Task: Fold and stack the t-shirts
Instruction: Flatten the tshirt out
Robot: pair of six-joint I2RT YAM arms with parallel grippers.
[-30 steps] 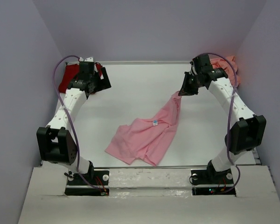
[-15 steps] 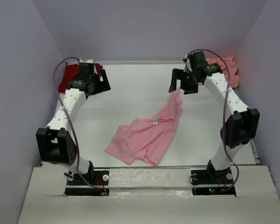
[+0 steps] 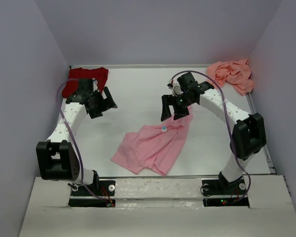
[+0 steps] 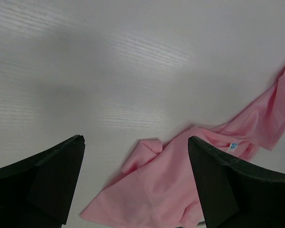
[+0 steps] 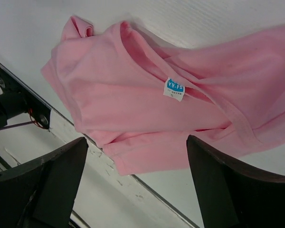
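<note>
A light pink t-shirt (image 3: 150, 147) with a small white neck label (image 3: 164, 129) lies crumpled on the table near the front middle. My right gripper (image 3: 174, 111) hangs open just above its far right end, holding nothing. In the right wrist view the pink t-shirt (image 5: 128, 90) and its label (image 5: 174, 89) fill the space beyond the open right gripper (image 5: 137, 139). My left gripper (image 3: 106, 104) is open to the left of the shirt, over bare table. The left wrist view has the left gripper (image 4: 135, 138) open beside the pink t-shirt (image 4: 175, 190).
A dark red t-shirt (image 3: 87, 78) lies at the back left corner. A salmon-pink t-shirt (image 3: 232, 73) is bunched at the back right corner. The table's front edge (image 5: 147, 190) runs close to the pink shirt's hem. Purple walls close in the sides and back.
My right gripper opened and let go of the pink t-shirt's end, which dropped flat, then swung from the back right toward the middle. My left arm came forward from the red t-shirt.
</note>
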